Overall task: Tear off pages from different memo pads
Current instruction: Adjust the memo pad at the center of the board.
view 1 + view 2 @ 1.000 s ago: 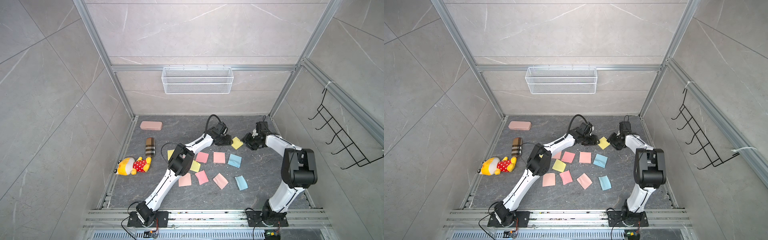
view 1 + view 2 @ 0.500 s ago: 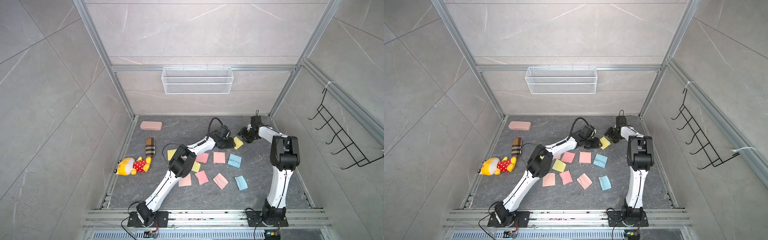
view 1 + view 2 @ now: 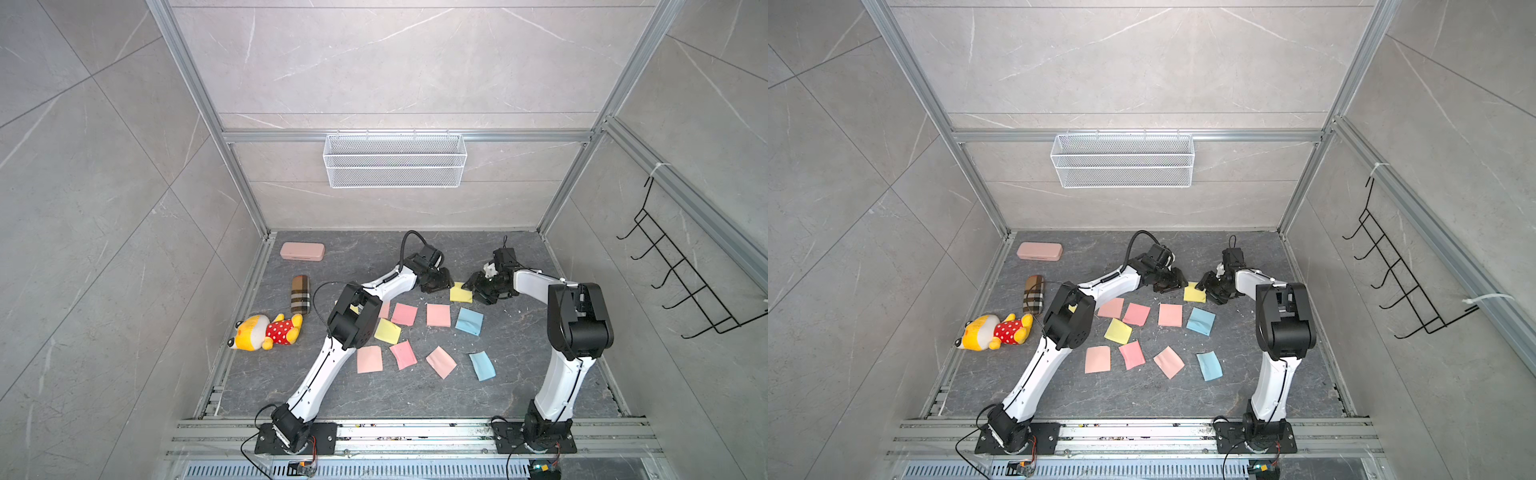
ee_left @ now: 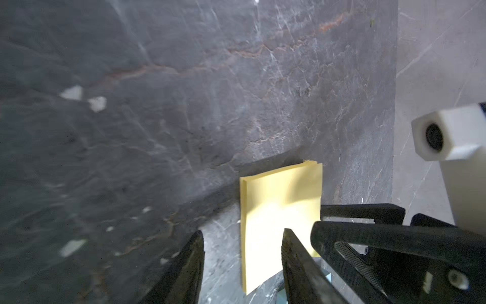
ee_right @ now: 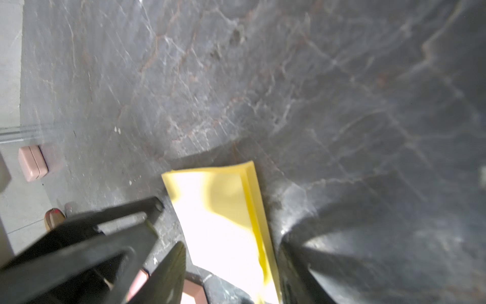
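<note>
- Two arms stand on the rail [image 3: 415, 432] at the near edge of the tabletop [image 3: 374, 399]. Each rises to a high elbow, then reaches away and inward, so the wrists come in low and face each other.
- Four paper squares make the nearest row. Three are pink squares [image 3: 369, 359], and one blue square [image 3: 482, 365] sits at the right end with its edges curled.
- Six more lie just beyond: two yellow squares, one partly hidden under the left arm, three pink and a second blue. That makes six pink and two blue in all. From above I cannot tell pad from loose page among them.
- One yellow memo pad [image 3: 461, 293] lies flat on the tabletop past that row, between the two hands. Its stacked edge shows in both wrist views.
- The left hand [image 3: 441, 286] sits at the pad's left edge with its fingers apart. In its wrist view one finger [image 4: 294, 252] is over the pad and the other over bare tabletop beside it.
- The right hand [image 3: 476, 291] sits at the pad's right edge, also with its fingers apart. In its wrist view the pad's end lies between them.
- One plush toy [image 3: 266, 332] and one plaid pouch [image 3: 300, 294] lie well off to the left.
- One pink case [image 3: 302, 252] lies farther back, near the far left corner.
- One wire basket [image 3: 395, 166] hangs on the back wall.
</note>
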Robot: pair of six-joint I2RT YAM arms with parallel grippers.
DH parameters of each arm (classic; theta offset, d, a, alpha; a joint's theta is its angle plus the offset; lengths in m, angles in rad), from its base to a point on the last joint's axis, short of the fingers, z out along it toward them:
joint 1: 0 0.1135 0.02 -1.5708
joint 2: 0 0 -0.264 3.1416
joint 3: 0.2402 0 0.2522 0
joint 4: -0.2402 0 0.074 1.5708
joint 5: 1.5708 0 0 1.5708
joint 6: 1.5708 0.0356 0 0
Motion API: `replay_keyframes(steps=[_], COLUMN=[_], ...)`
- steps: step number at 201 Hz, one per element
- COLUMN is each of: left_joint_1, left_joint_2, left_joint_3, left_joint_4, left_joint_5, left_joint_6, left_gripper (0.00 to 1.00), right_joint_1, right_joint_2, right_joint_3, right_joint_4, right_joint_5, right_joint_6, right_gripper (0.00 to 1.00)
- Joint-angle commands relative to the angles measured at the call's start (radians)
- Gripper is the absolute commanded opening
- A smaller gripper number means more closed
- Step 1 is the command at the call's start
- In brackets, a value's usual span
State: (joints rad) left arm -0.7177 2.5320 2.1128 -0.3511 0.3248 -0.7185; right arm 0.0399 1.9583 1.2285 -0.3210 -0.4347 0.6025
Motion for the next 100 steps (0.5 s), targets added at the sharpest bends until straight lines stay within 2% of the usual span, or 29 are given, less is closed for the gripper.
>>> replay_keyframes(steps=[1, 24, 100], left_joint_1=[-0.014, -0.023, -0.025], left_joint_2=[-0.029, -0.011, 0.022], left_joint_3=[-0.014, -0.013, -0.015], left_joint_4=[-0.017, -0.001, 0.042], left_joint_5=[0.024, 0.050, 0.104], left_joint_6=[0.020, 0.001, -0.030], left_gripper=[0.50, 0.49, 0.45], right_joint_1=[-0.006, -0.004, 0.006], right_joint_2=[0.017, 0.036, -0.015], right_joint_3=[0.001, -0.003, -0.037], right_joint_4=[-0.052, -0.037, 0.018], right_joint_5=[-0.001, -0.017, -0.086], right_joint_6=[-0.008, -0.007, -0.030], right_gripper=[0.55, 0.50, 0.20])
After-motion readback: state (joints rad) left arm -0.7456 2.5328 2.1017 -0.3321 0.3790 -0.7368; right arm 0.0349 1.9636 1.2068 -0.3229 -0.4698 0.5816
